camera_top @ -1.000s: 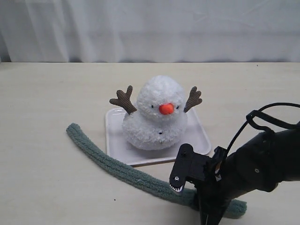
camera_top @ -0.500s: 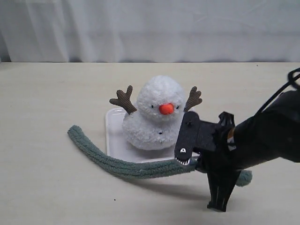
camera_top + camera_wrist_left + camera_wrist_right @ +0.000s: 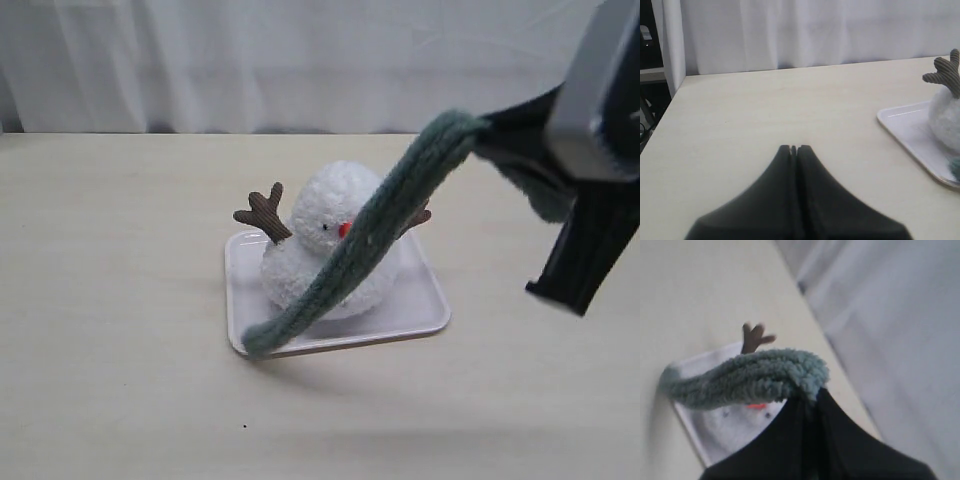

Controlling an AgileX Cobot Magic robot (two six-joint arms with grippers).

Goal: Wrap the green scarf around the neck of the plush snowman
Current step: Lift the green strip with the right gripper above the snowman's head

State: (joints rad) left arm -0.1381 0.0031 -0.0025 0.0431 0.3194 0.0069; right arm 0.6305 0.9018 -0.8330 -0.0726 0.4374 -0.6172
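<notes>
The plush snowman stands on a white tray, with its orange nose partly covered. The green scarf hangs in a slant across the snowman's front. Its low end rests on the tray's front left corner. High on the right, close to the camera, my right gripper is shut on the scarf's upper end. In the right wrist view the scarf bunches at that gripper, above the snowman. My left gripper is shut with nothing in it, over bare table well away from the snowman.
The table is pale wood, with a white curtain along its far edge. The tray's rim reaches into the left wrist view. The right arm's dark body is raised high at the right side.
My right gripper has risen from the table's front right to high on the right, taking the scarf's end along. The scarf's other end has slid from left of the tray onto its corner.
</notes>
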